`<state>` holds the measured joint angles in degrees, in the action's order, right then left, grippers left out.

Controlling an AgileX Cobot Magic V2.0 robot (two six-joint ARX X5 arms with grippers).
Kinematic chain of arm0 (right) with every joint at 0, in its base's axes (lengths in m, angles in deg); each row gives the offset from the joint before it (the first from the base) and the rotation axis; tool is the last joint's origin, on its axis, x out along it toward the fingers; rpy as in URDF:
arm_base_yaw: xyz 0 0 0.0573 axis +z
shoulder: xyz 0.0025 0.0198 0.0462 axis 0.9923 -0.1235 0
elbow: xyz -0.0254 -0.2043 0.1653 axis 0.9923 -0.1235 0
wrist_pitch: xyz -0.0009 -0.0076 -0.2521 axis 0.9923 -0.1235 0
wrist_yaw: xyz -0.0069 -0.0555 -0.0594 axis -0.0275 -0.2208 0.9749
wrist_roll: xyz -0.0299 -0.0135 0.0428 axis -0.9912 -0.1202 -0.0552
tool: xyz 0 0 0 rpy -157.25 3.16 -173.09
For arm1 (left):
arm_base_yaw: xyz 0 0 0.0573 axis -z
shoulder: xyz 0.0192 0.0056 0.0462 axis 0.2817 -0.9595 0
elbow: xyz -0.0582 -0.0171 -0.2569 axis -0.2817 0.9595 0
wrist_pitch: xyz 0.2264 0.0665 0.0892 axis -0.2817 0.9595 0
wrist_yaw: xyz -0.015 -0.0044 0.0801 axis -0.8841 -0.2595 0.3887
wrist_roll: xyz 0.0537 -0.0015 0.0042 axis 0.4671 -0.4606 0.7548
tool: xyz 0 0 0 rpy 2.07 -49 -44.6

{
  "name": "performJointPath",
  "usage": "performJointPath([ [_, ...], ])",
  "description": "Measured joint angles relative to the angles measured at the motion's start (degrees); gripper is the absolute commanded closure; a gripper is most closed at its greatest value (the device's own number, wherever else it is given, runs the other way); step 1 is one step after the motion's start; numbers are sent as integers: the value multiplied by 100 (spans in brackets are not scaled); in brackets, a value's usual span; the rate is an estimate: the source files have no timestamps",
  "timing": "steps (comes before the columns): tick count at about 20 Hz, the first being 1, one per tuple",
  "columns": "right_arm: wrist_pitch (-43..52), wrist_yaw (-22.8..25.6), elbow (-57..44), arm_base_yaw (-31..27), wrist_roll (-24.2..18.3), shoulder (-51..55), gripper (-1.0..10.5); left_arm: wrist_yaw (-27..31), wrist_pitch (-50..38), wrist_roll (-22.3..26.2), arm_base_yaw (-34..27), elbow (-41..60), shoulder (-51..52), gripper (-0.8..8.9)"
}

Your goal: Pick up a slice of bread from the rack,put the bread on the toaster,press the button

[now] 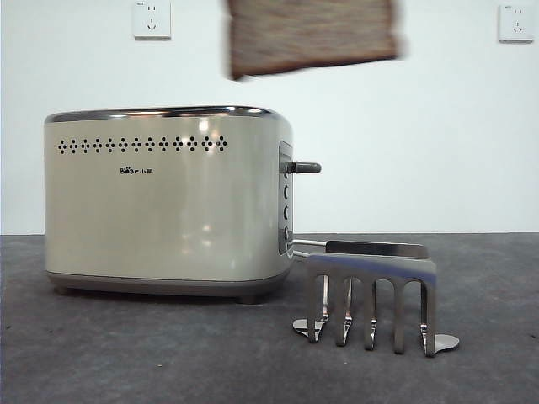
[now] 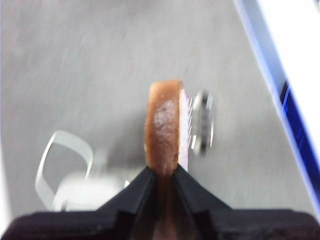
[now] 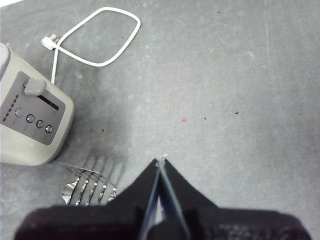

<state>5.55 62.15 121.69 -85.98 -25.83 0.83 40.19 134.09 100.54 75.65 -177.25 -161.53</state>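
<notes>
Brown-crusted slice of bread (image 1: 312, 37) is airborne, up at the top edge of the front view, above and a bit to the right of the toaster (image 1: 168, 198), touching nothing below. Motion-blurred, top cut off by the frame.

Left claw (image 2: 163, 172): 2 black jaws closed down onto the slice of bread (image 2: 165, 125), one on each face, gap only as wide as the slice. Bread seen edge-on, crust toward the camera. Picture is blurred; rack (image 2: 202, 122) shows as a shiny smear just beside the slice, white power cord (image 2: 62, 160) loops on the grey worktop (image 2: 100, 65) below.

Right claw (image 3: 161, 165): jaws pressed together, tips meeting, nothing between them. It hangs over bare grey worktop, near the rack (image 3: 87, 185) and the toaster's control end (image 3: 32, 117).

Rack (image 1: 370, 295) stands on the worktop just right of the toaster, close to its lever end, no slice in its prongs. Toaster lever (image 1: 305, 167) sits up high in its track.
</notes>
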Motion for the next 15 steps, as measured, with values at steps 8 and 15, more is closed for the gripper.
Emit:
performJointPath([
  [8, 37, 0, 0, 0, -2, -20, 949, 476, 181, 409, -1005, 0, 535, 822],
  [15, 35, 0, 0, 0, -4, -20, 949, -17, -151, 992, -2120, 0, 503, 822],
])
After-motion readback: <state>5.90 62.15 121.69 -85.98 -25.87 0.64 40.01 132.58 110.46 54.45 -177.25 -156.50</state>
